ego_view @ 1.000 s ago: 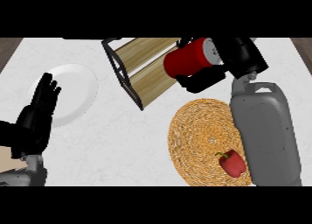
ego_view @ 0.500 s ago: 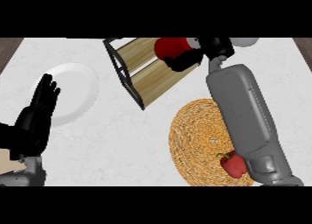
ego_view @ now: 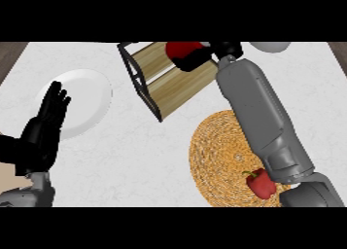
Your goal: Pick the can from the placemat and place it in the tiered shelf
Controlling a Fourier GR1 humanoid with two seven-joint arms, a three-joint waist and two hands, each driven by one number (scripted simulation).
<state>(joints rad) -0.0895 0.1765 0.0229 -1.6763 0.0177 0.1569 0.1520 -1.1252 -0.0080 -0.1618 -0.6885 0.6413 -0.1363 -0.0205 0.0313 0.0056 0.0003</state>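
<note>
Placing step judged in hand | red can (ego_view: 184,52) at top centre, held inside tiered shelf (ego_view: 168,78) | right hand (ego_view: 222,50) fingers curled on can | left hand (ego_view: 43,126) resting lower left, fingers straight | woven placemat (ego_view: 222,155) vacated, red pepper (ego_view: 260,183) on it | next: can to be set down, fingers released

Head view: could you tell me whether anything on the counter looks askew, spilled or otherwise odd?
Nothing is spilled or damaged. The tiered shelf sits at an angle to the counter's edges, with the red can over it at the right hand. A red pepper lies on the placemat.
</note>
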